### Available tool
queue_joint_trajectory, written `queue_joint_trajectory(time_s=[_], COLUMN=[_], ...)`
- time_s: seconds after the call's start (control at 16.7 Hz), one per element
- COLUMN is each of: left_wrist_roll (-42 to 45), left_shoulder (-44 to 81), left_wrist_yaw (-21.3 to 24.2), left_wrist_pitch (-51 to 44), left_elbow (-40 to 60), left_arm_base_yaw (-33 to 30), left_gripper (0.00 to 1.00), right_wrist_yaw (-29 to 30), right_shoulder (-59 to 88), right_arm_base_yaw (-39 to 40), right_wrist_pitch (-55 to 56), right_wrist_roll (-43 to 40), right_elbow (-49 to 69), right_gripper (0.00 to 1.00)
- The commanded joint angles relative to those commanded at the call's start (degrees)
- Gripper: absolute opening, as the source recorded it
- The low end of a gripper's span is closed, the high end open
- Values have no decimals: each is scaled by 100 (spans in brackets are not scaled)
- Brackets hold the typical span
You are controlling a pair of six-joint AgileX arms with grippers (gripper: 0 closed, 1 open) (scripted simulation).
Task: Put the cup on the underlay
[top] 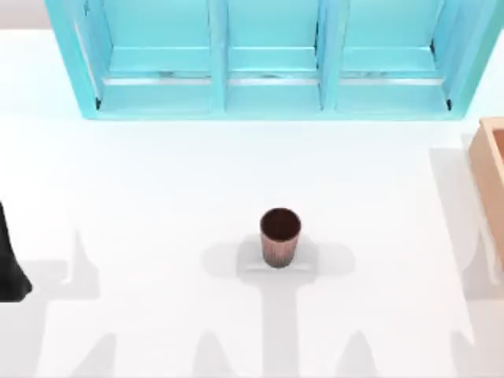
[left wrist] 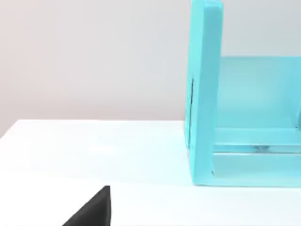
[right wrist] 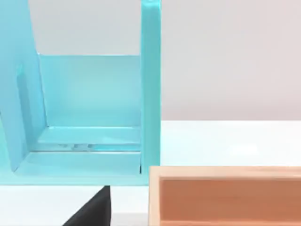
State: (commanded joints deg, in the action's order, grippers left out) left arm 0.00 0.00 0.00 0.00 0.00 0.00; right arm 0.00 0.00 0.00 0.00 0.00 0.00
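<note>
The cup (top: pixel 279 235), a ribbed reddish-brown tumbler with a dark inside, stands upright in the middle of the table. It rests on the underlay (top: pixel 250 263), a thin pale mat that barely stands out from the white table. My left gripper (top: pixel 11 260) is a dark shape at the table's left edge, far from the cup. A dark corner of it shows in the left wrist view (left wrist: pixel 92 211). A dark corner of my right gripper (right wrist: pixel 92 211) shows in the right wrist view. Nothing is held by either gripper.
A turquoise shelf unit (top: pixel 268 59) with three bays runs along the back of the table. A pale wooden box (top: pixel 491 169) sits at the right edge. Long soft grey shadows cross the front of the table.
</note>
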Motion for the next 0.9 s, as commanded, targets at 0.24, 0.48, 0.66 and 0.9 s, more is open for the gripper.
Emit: queue_joint_trajectory(time_s=[0.24, 0.48, 0.66, 0.9], left_wrist_roll=[85, 575, 1141, 2015], left_shoulder=[164, 1213, 2620, 5103], left_wrist_yaw=[-3, -16, -23, -31], left_wrist_pitch=[-112, -769, -1572, -2959], left_elbow=[133, 939, 1920, 3605], left_arm_base_yaw=[-98, -670, -1321, -2293], left_gripper=[100, 100, 100, 100], right_wrist_yaw=[0, 0, 0, 0], right_shoulder=[0, 0, 0, 0], right_arm_base_yaw=[0, 0, 0, 0], right_wrist_pitch=[0, 0, 0, 0], right_wrist_roll=[0, 0, 0, 0], right_elbow=[0, 0, 0, 0], right_gripper=[100, 100, 100, 100])
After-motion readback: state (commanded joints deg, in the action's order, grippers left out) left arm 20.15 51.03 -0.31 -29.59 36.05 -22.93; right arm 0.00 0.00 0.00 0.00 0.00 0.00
